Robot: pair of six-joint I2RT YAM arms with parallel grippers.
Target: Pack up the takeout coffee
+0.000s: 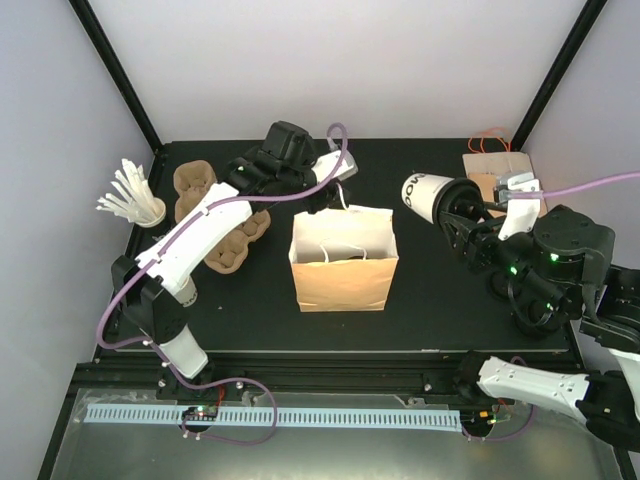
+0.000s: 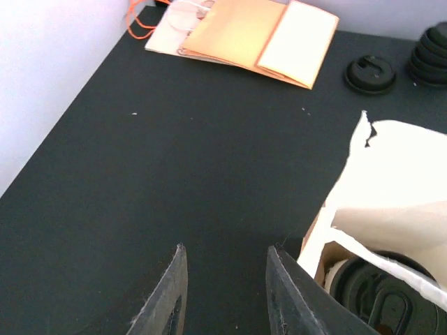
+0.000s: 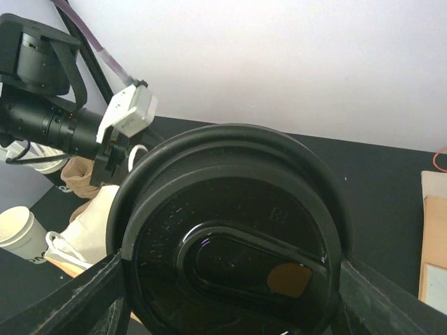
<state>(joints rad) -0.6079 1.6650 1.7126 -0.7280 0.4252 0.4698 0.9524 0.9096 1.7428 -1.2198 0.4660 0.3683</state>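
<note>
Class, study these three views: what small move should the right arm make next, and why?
Probably carry the small white paper cup with the black plastic lid leftward until it hangs above the brown paper bag. The right gripper grips that cup tipped sideways, off the table, to the right of the bag, whose mouth stands open.

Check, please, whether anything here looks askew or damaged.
The takeout coffee in the right gripper is held tipped on its side, right of the brown bag, whose rim looks slightly torn in the left wrist view.
</note>
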